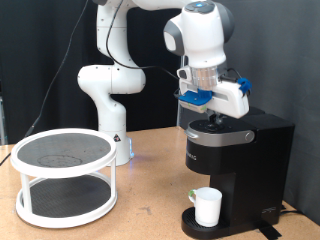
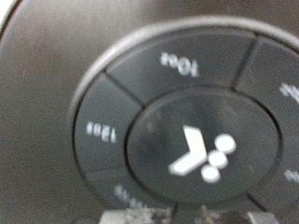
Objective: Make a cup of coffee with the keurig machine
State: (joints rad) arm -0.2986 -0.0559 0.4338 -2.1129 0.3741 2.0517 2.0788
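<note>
White cup (image 1: 207, 206) on the round drip base of the keurig machine (image 1: 240, 160) at near right, lid closed, end effector (image 1: 213, 112) directly above its button panel (image 2: 192, 126), finger opening cannot be told, white two-tier rack (image 1: 65, 175) on counter (image 1: 150, 215) at left

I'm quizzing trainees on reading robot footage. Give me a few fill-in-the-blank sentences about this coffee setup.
1. The cup stands on the drip base of the ____.
2. The gripper is directly above the machine's ____.
3. At the exterior view's left stands a white two-tier round ____.
4. In the wrist view, the button ring shows sizes 10oz and ____.

Missing words: keurig machine; lid; shelf; 12oz
</note>
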